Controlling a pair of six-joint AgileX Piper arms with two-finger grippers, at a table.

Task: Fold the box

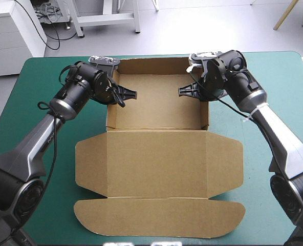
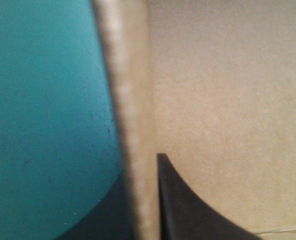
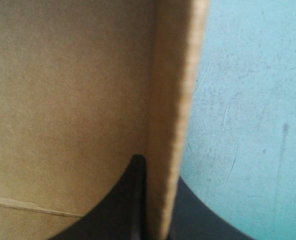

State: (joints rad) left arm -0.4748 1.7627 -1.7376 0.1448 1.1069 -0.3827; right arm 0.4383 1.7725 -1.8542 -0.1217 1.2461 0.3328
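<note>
Box walls are pinched on both sides. The left hand is all but closed on the left wall and the right hand on the right wall, each with one black finger inside and one outside. The tray sits toward the far edge of the teal-green desk, its lid flat toward the near edge.

text: none legible | box: plain board, seemingly unprinted | labels: none
</note>
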